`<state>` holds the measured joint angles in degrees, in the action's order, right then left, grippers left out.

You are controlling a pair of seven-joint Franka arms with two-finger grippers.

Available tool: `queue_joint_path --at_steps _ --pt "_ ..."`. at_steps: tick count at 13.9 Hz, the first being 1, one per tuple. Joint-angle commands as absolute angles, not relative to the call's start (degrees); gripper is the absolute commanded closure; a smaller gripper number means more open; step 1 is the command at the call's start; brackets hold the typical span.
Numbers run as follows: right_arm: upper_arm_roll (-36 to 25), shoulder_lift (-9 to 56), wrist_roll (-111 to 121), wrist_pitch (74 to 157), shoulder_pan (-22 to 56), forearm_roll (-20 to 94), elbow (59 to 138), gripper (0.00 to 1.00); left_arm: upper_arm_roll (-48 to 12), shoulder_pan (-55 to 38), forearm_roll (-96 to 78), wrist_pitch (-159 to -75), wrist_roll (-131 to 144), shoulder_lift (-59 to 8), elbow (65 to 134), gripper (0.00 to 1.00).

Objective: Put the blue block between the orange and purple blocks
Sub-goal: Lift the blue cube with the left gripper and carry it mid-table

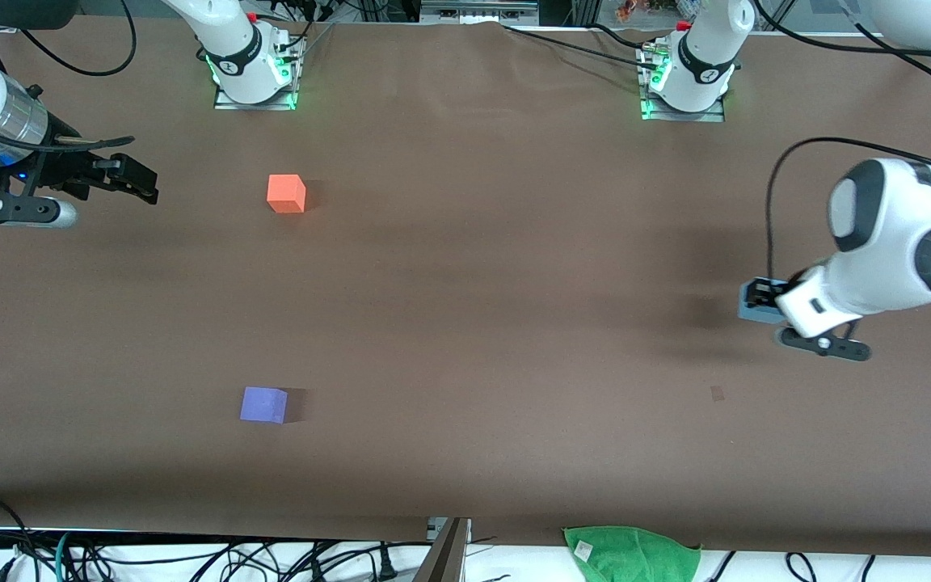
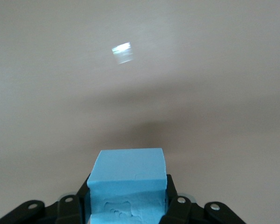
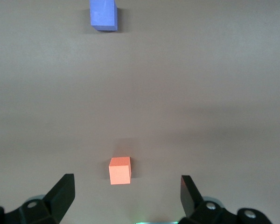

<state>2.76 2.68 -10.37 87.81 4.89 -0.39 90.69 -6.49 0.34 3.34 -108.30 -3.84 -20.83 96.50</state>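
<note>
Small light sky-blue matte foam cube (image 2: 128, 186), clamped between the two black fingers (image 2: 177, 207) of the left gripper (image 1: 759, 301). In the left wrist view the cube fills the gap between the fingers, which press against two of its sides; its upper face is plain, and the face toward the camera bears shallow dents. In the front view only a sliver of the blue cube (image 1: 748, 305) shows at the gripper's tip, the rest hidden by the white wrist of the left arm. The gripper holds the cube up in the air at the left arm's end of the brown table (image 1: 465, 323), a dark shadow lying on the table surface just beside it; the cube does not touch the surface.

Bright orange matte cube (image 1: 286, 194) and violet-purple matte cube (image 1: 263, 404), both resting on the table toward the right arm's end, well apart from the held blue cube. The purple cube lies nearer the front camera than the orange one, with bare table between them.

Right gripper (image 1: 122, 179), waiting above the table's edge at the right arm's end, its fingers (image 3: 60, 196) spread wide and holding nothing. Its wrist view looks down on the orange cube (image 3: 120, 170) and the purple cube (image 3: 103, 14).
</note>
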Motion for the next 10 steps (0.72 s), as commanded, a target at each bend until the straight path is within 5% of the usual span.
queue_joint_path --at_steps 1,7,10 --pt "3.08 2.99 -10.37 86.84 4.39 0.53 89.56 0.0 -6.68 -9.62 3.43 -106.43 9.52 -22.94 91.77 0.74" --pt "3.08 2.99 -10.37 86.84 4.39 0.53 89.56 0.0 -6.68 -27.67 1.93 -108.97 33.64 -38.21 77.36 0.73" --pt "3.08 2.99 -10.37 86.84 4.39 0.53 89.56 0.0 -6.68 -30.4 -0.96 -116.87 38.31 -42.79 76.99 0.73"
